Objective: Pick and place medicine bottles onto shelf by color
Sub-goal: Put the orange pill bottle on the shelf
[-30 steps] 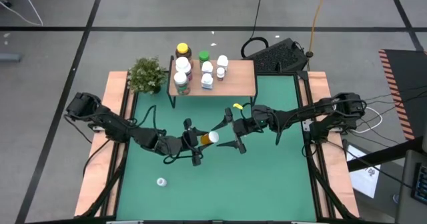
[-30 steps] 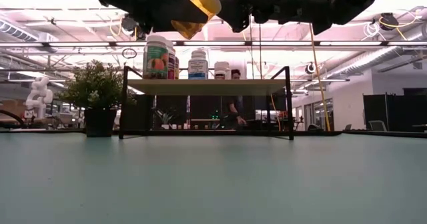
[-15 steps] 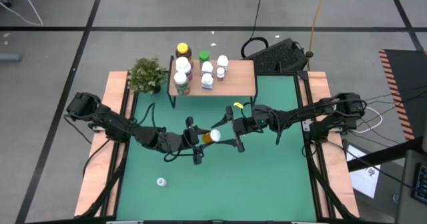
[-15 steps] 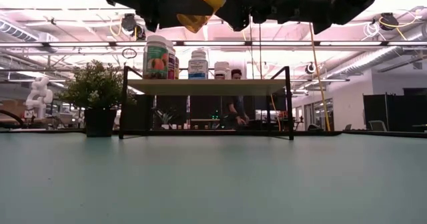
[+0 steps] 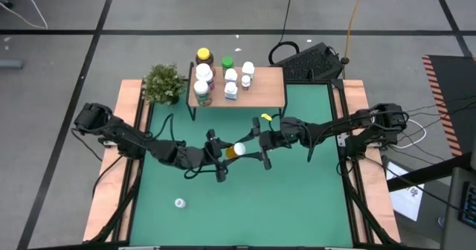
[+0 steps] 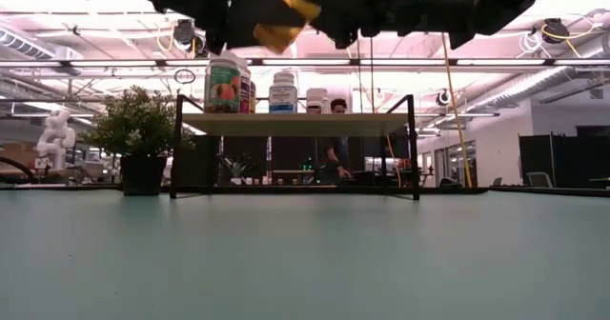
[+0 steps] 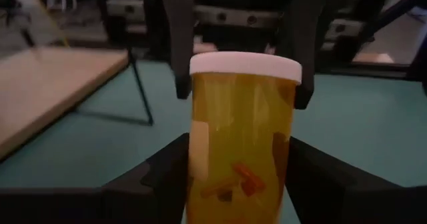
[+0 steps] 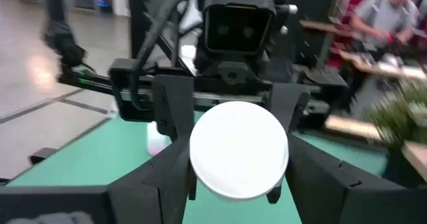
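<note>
An amber medicine bottle with a white cap (image 5: 235, 151) hangs in the air over the table's middle, lying level in my left gripper (image 5: 225, 154), cap toward the table's right. My right gripper (image 5: 251, 150) is open and faces it; its fingers (image 7: 303, 57) stand on either side of the cap (image 8: 239, 151), and I cannot tell whether they touch. The shelf (image 5: 264, 90) stands at the far edge with several bottles (image 5: 223, 79) upright on its left half. One small white bottle (image 5: 179, 203) lies on the mat near the near-left corner. My left gripper pinches the amber bottle's body (image 7: 233, 184) between its two fingers, which come level from the table's left and lie along the bottle's sides. The bottle is lifted clear of the table, lying roughly level with its white cap pointing away from the gripper.
A green potted plant (image 5: 163, 82) stands left of the shelf. A small yellow tag (image 5: 264, 119) sits on the right arm's cable, in front of the shelf. The shelf's right half (image 5: 271, 82) is bare. A keyboard (image 5: 312, 60) lies beyond the right edge. A person (image 6: 335, 158) shows in the room behind.
My left gripper has risen a little, carrying the amber bottle higher. My right gripper has closed partway, and its still-open fingers flank the bottle's cap.
</note>
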`<state>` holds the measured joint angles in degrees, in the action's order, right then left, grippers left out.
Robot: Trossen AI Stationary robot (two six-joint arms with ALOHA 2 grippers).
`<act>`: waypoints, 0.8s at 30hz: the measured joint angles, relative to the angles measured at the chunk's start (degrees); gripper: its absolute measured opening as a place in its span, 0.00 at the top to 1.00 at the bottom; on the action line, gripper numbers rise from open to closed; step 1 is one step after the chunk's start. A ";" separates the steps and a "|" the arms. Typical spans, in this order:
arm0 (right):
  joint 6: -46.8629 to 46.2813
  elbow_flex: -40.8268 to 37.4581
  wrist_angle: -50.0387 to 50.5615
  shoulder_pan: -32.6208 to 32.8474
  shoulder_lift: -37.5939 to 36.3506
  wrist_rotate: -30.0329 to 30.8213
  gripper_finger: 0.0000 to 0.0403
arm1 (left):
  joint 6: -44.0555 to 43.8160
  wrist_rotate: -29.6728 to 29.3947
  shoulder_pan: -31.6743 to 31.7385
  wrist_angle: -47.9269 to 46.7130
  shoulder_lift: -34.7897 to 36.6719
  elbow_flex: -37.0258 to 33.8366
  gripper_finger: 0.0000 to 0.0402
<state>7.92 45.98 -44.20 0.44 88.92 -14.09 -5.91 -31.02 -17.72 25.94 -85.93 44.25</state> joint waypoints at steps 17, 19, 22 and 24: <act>6.72 23.86 50.35 -4.65 -0.50 22.26 0.48 | -24.74 -0.57 2.57 -32.21 -0.04 -0.02 0.21; 7.99 28.02 56.19 -6.91 -0.50 23.34 0.48 | -26.10 -0.54 2.67 -33.25 -0.04 -0.02 0.21; 8.29 32.52 61.24 -11.24 -0.59 23.04 0.48 | -26.86 -0.55 2.40 -33.81 -0.04 -0.02 0.23; 8.28 33.59 62.78 -14.30 -0.61 22.66 0.48 | -26.89 -0.55 2.13 -33.81 -0.04 -0.02 0.24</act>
<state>16.21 79.56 18.58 -13.85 88.31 8.57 -32.80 -31.57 -15.59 -7.88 -85.97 44.23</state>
